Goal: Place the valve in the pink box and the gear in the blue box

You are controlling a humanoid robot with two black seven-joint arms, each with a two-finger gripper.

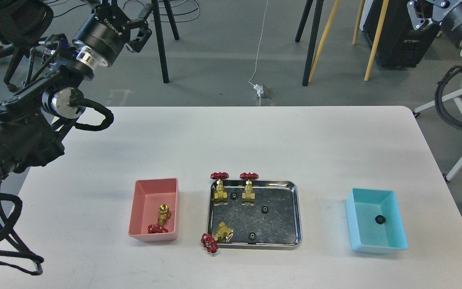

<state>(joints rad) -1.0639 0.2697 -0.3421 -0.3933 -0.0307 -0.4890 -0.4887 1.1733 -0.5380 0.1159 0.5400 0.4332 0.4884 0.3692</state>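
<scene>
On the steel tray [295, 208], valves [219, 189] well below raised left tool [134, 30].

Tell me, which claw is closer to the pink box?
Left. The left claw hangs up past the table's far-left corner, diagonally beyond the pink box. The right claw is out of view.

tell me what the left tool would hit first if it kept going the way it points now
Probably nothing on the table. The left tool is raised and points up and away, toward the black stand leg on the floor behind; depth there is unclear.
</scene>
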